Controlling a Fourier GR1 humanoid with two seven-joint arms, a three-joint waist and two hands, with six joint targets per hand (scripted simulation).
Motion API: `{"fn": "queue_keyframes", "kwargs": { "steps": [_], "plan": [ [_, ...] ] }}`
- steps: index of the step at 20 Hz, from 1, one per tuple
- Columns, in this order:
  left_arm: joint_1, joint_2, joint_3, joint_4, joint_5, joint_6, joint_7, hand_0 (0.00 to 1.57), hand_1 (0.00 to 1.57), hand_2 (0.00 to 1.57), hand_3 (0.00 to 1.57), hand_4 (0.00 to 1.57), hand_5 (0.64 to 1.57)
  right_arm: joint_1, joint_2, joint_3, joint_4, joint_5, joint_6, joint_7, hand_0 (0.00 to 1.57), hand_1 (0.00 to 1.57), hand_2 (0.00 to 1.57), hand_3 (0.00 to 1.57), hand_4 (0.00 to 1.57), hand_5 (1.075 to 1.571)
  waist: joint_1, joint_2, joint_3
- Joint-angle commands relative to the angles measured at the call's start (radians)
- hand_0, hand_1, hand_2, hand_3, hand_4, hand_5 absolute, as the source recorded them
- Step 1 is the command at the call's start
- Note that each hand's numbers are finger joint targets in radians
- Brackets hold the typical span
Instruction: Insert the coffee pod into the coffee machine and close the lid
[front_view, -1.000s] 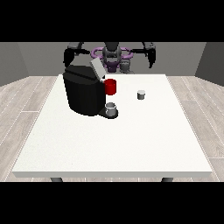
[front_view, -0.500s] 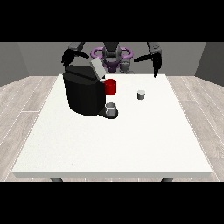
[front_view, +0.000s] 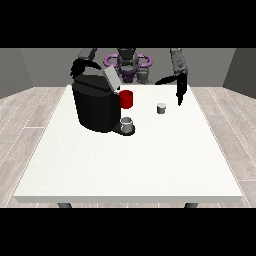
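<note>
Nearest, a cup (front_view: 127, 123) on the machine's (front_view: 97, 106) base. Farther back, the pod (front_view: 161, 108) on the table (front_view: 130, 160), just left of and below the hand at the view's right (front_view: 180, 93), fingers straight, pointing down. Behind the machine, the hand at the view's left (front_view: 79, 66), fingers unreadable.

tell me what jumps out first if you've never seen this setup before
The big black coffee machine dominates the left part of the white table, its lid tilted open, a red part at its front and a small grey cup at its base. To its right a small grey coffee pod stands alone, with the hand at the view's right hanging fingers-down just beside it, not touching.
</note>
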Motion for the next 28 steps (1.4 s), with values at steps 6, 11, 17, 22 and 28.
{"fn": "queue_keyframes", "kwargs": {
  "steps": [6,11,17,22,28],
  "plan": [
    [-0.118,0.025,-0.047,0.143,-0.11,0.021,0.017,0.0,0.0,0.0,0.0,0.0,1.571,-0.106,-0.006,-0.045,0.095,-0.006,-0.052,0.042,0.0,0.0,0.0,0.0,0.4,1.571,0.025,0.033,0.0003],
    [-0.124,0.015,-0.073,0.215,-0.164,0.035,-0.068,0.0,0.0,0.46,0.0,0.0,1.571,-0.067,-0.034,-0.051,0.159,-0.006,-0.01,-0.027,0.0,0.0,0.0,0.0,0.39,1.571,0.016,0.048,0.0002],
    [-0.114,-0.003,-0.103,0.3,-0.244,0.089,-0.035,0.81,0.81,0.85,0.5,0.0,1.571,-0.092,-0.054,-0.038,0.166,0.021,-0.027,0.065,0.0,0.0,0.0,0.0,0.42,1.571,0.028,0.004,0.0001],
    [-0.168,0.069,-0.108,0.365,-0.294,0.062,-0.039,0.58,0.58,0.72,0.47,0.0,1.571,-0.131,-0.058,-0.06,0.172,0.003,-0.025,0.047,0.0,0.0,0.0,0.0,0.43,1.571,0.007,0.038,0.0002],
    [-0.164,0.018,-0.146,0.423,-0.396,0.225,-0.123,0.65,0.65,0.79,0.53,0.0,1.571,-0.084,-0.015,0.012,0.157,0.039,-0.058,0.032,0.0,0.0,0.0,0.0,0.45,1.571,-0.019,0.045,0.0]
  ]
}}
